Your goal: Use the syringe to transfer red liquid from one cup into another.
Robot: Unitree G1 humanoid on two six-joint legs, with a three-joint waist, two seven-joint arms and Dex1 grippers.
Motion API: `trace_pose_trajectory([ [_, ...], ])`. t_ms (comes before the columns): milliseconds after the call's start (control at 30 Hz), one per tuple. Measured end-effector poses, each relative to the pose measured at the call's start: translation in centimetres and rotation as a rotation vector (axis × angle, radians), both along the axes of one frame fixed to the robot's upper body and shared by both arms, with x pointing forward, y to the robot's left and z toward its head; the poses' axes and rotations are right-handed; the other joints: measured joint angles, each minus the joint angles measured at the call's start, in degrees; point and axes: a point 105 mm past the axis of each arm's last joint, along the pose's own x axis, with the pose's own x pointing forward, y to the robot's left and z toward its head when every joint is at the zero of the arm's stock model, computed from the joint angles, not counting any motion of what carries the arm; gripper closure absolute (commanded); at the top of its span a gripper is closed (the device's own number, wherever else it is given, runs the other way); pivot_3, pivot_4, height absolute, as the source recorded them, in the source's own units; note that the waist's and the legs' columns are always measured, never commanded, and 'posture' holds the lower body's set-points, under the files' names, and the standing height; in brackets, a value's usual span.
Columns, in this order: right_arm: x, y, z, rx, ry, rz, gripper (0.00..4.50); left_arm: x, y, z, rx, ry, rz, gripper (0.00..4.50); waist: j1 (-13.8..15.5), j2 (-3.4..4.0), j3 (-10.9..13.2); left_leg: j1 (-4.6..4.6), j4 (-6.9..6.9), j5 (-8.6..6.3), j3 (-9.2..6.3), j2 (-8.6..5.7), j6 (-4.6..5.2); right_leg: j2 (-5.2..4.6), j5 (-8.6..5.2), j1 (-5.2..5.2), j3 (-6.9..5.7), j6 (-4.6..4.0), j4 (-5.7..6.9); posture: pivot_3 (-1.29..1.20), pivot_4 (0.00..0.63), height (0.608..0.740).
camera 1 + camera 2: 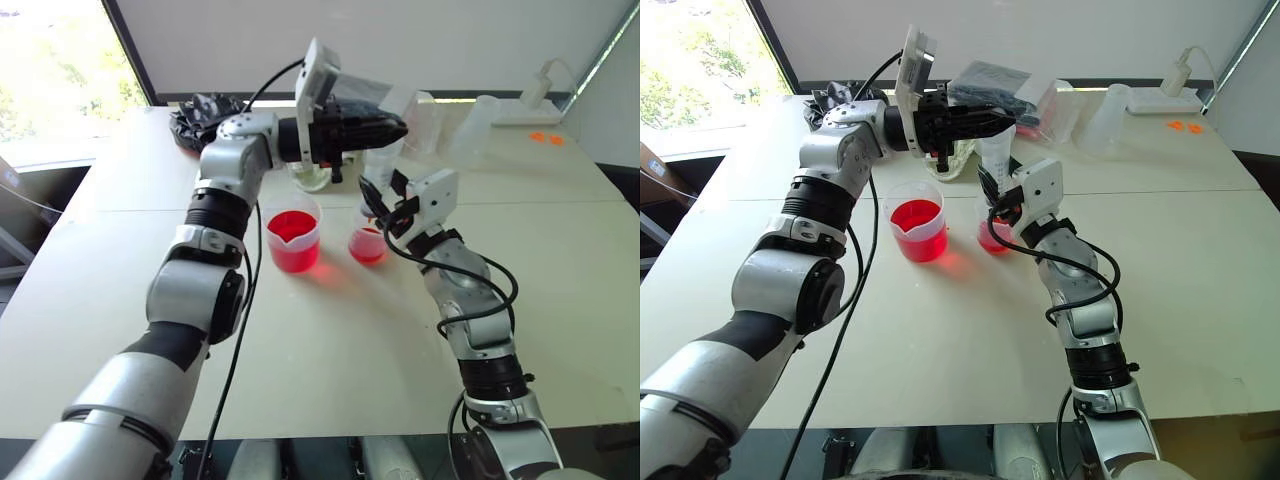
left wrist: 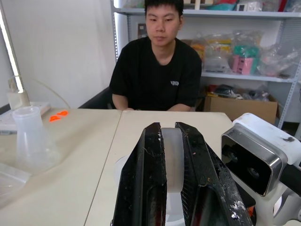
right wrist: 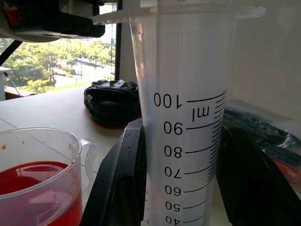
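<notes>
The syringe stands upright over the smaller cup, which holds a little red liquid. My right gripper is shut on its clear marked barrel. My left gripper reaches in from the left above it, shut on the syringe's pale plunger. The nozzle tip is hidden behind my right hand. To the left of the smaller cup stands the larger spouted beaker, about half full of red liquid.
A person in a black shirt sits across the table. A black bag lies at the back left. Clear tubs and a flask stand at the back right, with a white adapter and orange bits beyond.
</notes>
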Motion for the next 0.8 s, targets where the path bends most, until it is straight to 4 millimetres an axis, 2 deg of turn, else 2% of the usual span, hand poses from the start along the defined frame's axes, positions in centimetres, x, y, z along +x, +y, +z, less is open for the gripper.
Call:
trace_pose_trajectory([
  [633, 0.1, -0.3, -0.2, -0.002, 0.036, 0.006, 3.08, 0.4, -0.3, -0.3, 0.003, 0.020, 0.012, 4.45, 0.0, 0.00, 0.0, 0.00, 0.00, 0.00, 0.00, 0.00, 0.00, 0.00, 0.00, 0.00, 0.00, 0.00, 0.00, 0.00, 0.150, 0.711],
  [733, 0.2, -0.5, -0.2, -0.004, 0.040, -0.003, 3.08, 0.3, -0.3, -0.3, 0.004, 0.044, -0.002, 3.23, 0.1, 0.00, 0.0, 0.00, 0.00, 0.00, 0.00, 0.00, 0.00, 0.00, 0.00, 0.00, 0.00, 0.00, 0.00, 0.00, 0.150, 0.711],
  [800, 0.4, -1.5, 0.0, 0.007, 0.041, -0.043, 3.08, 0.1, 0.0, -0.5, 0.013, 0.079, -0.021, 2.40, 0.1, 0.00, 0.0, -0.01, 0.01, 0.00, 0.00, -0.01, 0.00, 0.00, 0.00, 0.01, 0.00, 0.00, 0.00, 0.00, 0.150, 0.711],
])
